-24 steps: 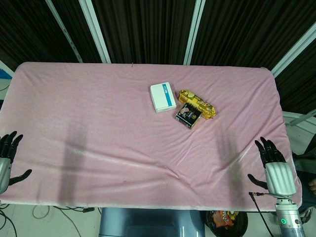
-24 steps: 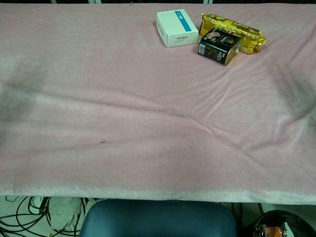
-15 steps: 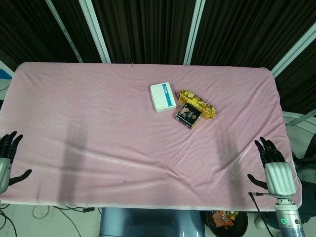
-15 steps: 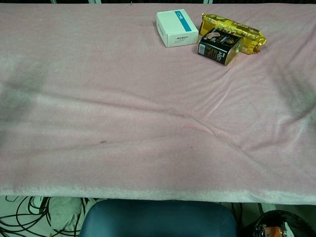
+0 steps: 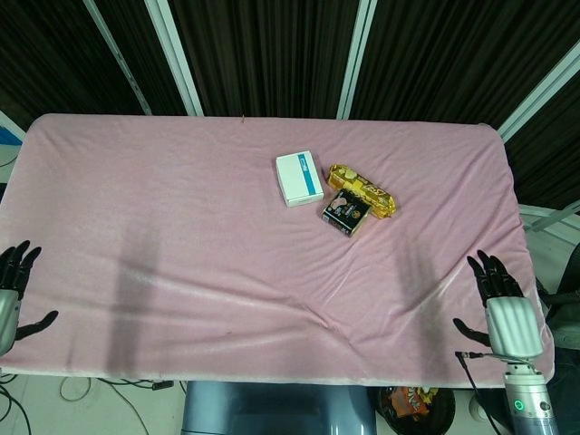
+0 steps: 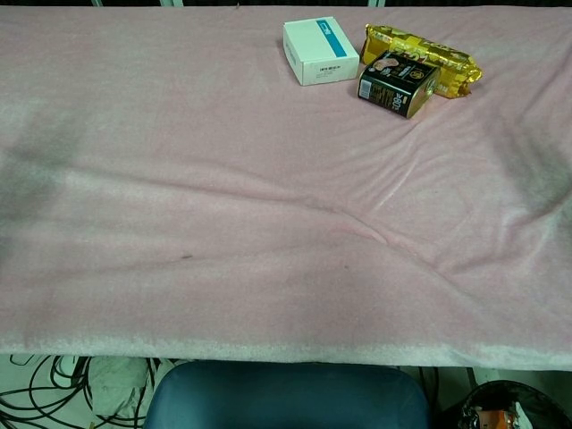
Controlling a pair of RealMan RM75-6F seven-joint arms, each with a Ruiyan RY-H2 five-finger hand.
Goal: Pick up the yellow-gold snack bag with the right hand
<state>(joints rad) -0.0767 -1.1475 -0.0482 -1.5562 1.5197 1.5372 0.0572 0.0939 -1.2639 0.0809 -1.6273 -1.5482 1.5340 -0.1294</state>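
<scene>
Yellow-gold crinkled foil snack bag (image 5: 362,189) flat on pink cloth-covered table (image 5: 181,227), toward 1 o'clock of centre, near edge tucked under small black printed packet (image 5: 346,212), probably touching. White box with teal stripe (image 5: 299,178) just beside at 9 o'clock. Right hand (image 5: 501,304) at 4 o'clock table edge, well apart from bag, fingers spread, empty. Left hand (image 5: 13,290) at 8 o'clock edge, likewise splayed, holding nothing. Reach not yet begun.

Right hand (image 5: 504,308) silver-backed, black fingers, green wrist light (thin black cable), left hand (image 5: 11,292) alike
</scene>
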